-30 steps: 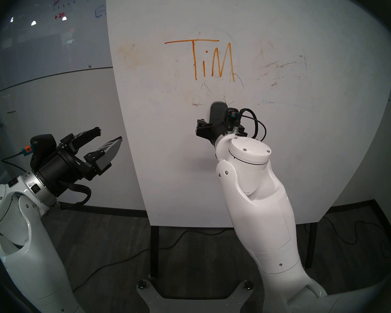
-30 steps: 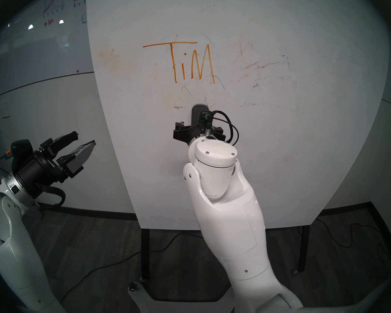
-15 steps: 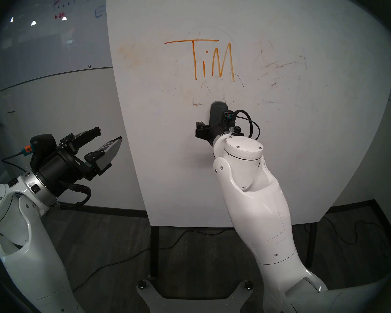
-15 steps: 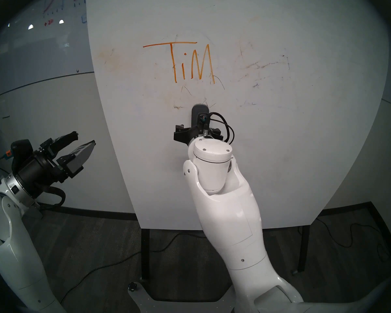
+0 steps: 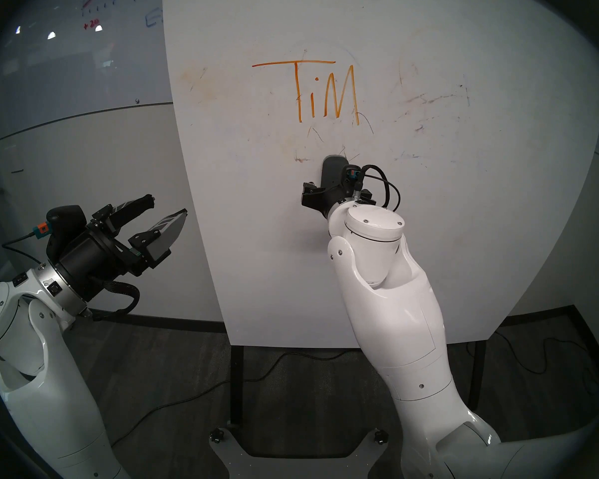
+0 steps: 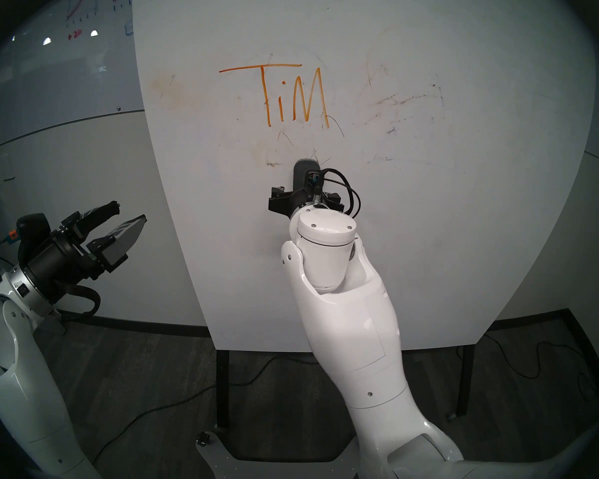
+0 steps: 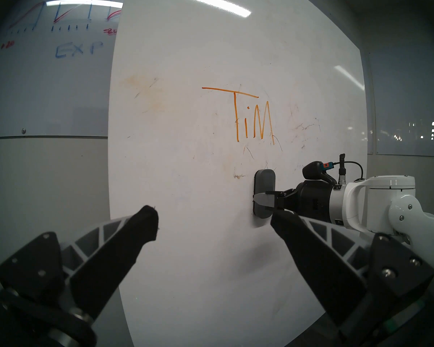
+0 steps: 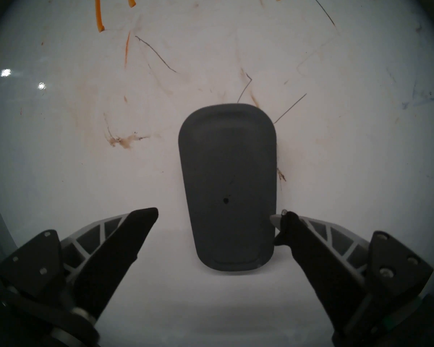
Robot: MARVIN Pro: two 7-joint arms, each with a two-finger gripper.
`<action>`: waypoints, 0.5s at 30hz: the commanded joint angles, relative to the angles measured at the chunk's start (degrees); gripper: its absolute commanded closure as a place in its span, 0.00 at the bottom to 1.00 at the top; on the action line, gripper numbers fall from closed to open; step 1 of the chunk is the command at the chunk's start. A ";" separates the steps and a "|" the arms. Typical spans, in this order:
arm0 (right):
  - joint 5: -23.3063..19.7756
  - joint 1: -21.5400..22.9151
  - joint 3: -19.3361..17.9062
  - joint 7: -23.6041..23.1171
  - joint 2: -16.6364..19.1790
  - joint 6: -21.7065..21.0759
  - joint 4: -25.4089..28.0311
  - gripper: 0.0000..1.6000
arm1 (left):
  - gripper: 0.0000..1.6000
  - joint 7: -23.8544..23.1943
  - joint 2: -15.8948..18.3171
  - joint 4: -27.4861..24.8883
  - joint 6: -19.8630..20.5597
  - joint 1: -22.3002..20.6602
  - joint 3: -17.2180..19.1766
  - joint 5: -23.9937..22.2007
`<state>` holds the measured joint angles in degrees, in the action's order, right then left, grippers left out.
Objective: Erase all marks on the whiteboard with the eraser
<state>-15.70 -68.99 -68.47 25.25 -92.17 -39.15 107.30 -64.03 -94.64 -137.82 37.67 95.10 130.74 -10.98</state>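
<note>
Orange letters "TiM" (image 5: 320, 91) sit high on the whiteboard (image 5: 429, 243), with faint dark scribbles (image 8: 158, 53) and pale orange smudges (image 5: 201, 84) scattered around them. I see the eraser (image 8: 227, 188), a dark grey oblong with a small centre dot, standing upright flat against the board just below the letters. My right gripper (image 8: 214, 222) faces it with its jaws spread wide: the right fingertip (image 8: 285, 217) is at the eraser's lower right edge, while the left finger (image 8: 145, 215) stands clear of its left side, so nothing is clamped. From the left wrist view, the right gripper (image 7: 264, 201) reaches level to the eraser (image 7: 264, 182) on the board. My left gripper (image 5: 168, 208) hangs open and empty off the board's left edge, well apart from the eraser (image 5: 332, 169). Behind, a glass board (image 7: 48, 76) carries red and blue graphs.
</note>
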 commanded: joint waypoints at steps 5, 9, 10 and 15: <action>-1.06 3.28 -0.54 -1.63 -0.63 0.65 0.61 0.00 | 0.00 0.00 0.09 -0.59 -0.02 -0.01 -0.03 -0.11; -1.87 3.64 -1.00 -2.45 -0.54 0.32 0.42 0.00 | 0.00 0.00 0.09 -0.60 -0.02 -0.01 -0.03 -0.11; -1.99 3.75 -1.05 -2.74 -0.39 0.41 0.29 0.00 | 0.00 0.00 0.09 -0.60 -0.02 -0.01 -0.03 -0.11; -2.63 4.31 -1.65 -3.80 -0.17 0.98 -0.79 0.00 | 0.00 0.01 0.09 -0.60 -0.01 0.00 -0.03 -0.11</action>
<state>-17.35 -67.78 -70.13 23.73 -92.10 -39.26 106.96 -64.03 -94.64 -137.81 37.67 95.10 130.74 -10.98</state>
